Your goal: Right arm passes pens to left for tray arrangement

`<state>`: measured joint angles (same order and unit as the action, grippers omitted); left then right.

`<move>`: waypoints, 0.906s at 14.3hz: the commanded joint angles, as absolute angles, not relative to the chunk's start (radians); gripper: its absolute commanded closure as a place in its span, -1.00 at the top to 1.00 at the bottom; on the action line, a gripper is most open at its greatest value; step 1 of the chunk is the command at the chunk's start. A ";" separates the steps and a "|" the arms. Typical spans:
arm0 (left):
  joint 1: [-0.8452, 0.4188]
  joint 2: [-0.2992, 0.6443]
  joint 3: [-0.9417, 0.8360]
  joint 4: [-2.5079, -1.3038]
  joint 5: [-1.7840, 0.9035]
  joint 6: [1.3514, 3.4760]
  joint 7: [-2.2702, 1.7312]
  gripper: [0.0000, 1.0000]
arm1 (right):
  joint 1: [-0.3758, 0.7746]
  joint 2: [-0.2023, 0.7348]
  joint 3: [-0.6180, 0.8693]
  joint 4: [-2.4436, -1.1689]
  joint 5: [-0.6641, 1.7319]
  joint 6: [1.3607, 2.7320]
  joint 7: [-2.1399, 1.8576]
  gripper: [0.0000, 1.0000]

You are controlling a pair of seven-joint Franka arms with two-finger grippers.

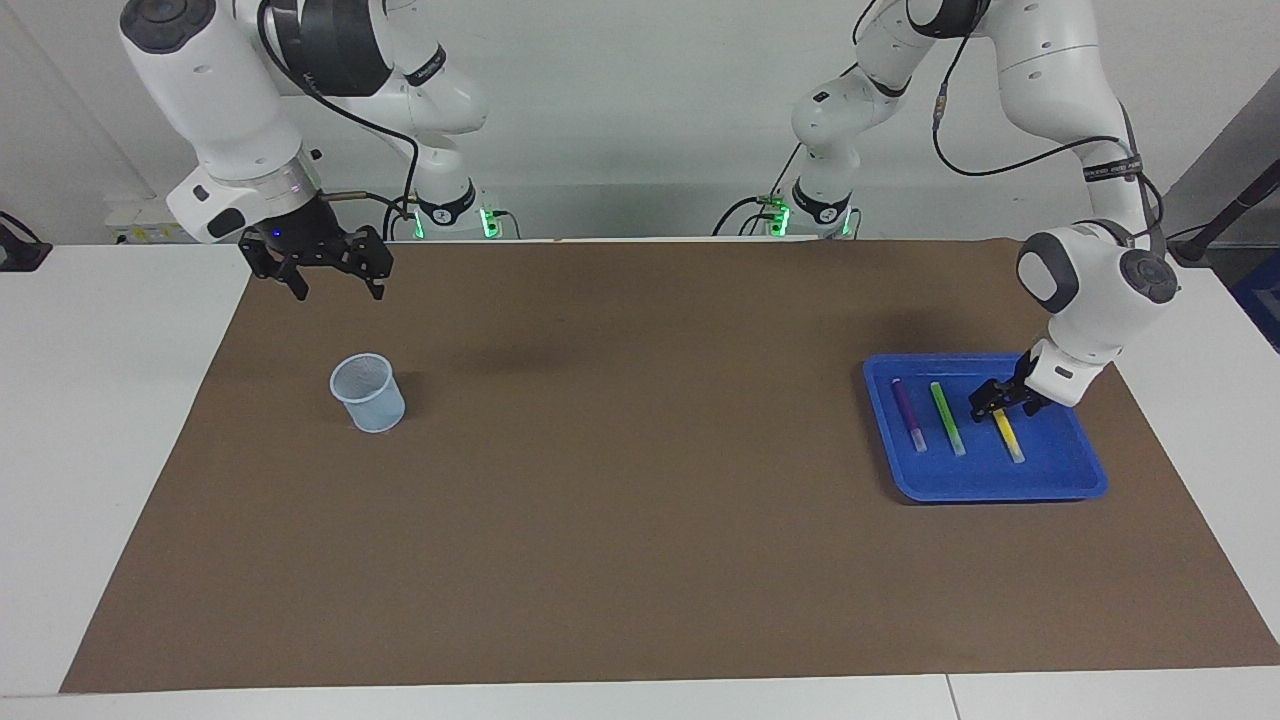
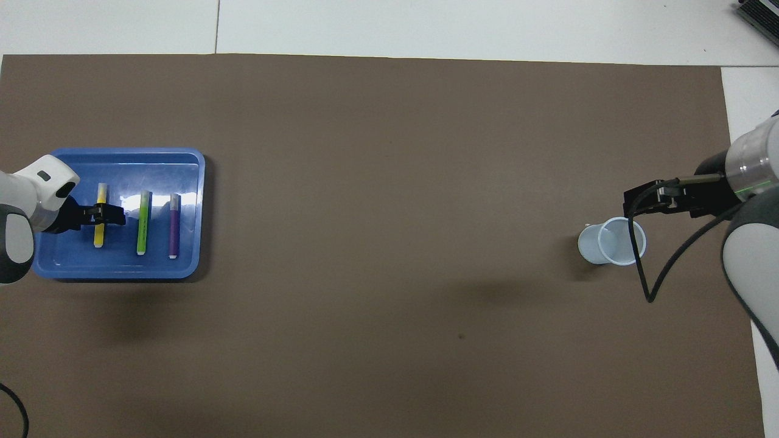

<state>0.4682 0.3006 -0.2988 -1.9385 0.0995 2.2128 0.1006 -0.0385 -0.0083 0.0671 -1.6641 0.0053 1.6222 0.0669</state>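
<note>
Left end effector [image 1: 990, 402] open wide over yellow pen [image 1: 1010, 435] in blue tray [image 1: 1000, 485]; right end effector [image 1: 335, 280] open, raised above counter [image 1: 640, 560] near mesh cup [image 1: 369, 393].

I saw a pale mesh cup [image 1: 368, 392] standing upright on the brown mat [image 1: 640, 520]. It was not under the right claw [image 1: 338, 293] but well below it and a little off toward the mat's middle. The mat covered most of the white table [image 1: 100, 450], with bare edges showing around it. A small white box [image 1: 160, 218] sat by the wall, outward of that claw, past the mat's edge.
</note>
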 commanded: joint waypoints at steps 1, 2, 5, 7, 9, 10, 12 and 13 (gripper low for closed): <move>0.419 0.256 -0.293 -1.862 0.121 2.084 0.077 1.00 | -0.046 0.005 0.072 -1.646 -0.018 1.632 0.075 1.00; 0.407 0.239 -0.296 -1.843 0.121 2.051 0.077 1.00 | -0.046 0.005 0.069 -1.647 -0.017 1.634 0.075 1.00; 0.373 0.206 -0.298 -1.783 0.114 1.953 0.075 1.00 | -0.046 0.003 0.054 -1.647 -0.021 1.618 0.072 1.00; 0.353 0.192 -0.296 -1.723 0.109 1.889 0.075 1.00 | -0.046 -0.001 0.054 -1.652 -0.021 1.618 0.072 1.00; 0.321 0.193 -0.293 -1.648 0.109 1.807 0.074 1.00 | -0.048 -0.008 0.054 -1.666 -0.017 1.624 0.075 1.00; 0.302 0.192 -0.285 -1.622 0.109 1.774 0.069 1.00 | -0.048 -0.006 0.052 -1.666 -0.011 1.631 0.077 1.00; 0.246 0.190 -0.263 -1.577 0.109 1.715 0.055 1.00 | -0.045 -0.009 0.054 -1.667 -0.011 1.629 0.077 1.00; 0.168 0.189 -0.186 -1.560 0.107 1.688 0.035 1.00 | -0.040 -0.009 0.054 -1.667 -0.009 1.631 0.075 1.00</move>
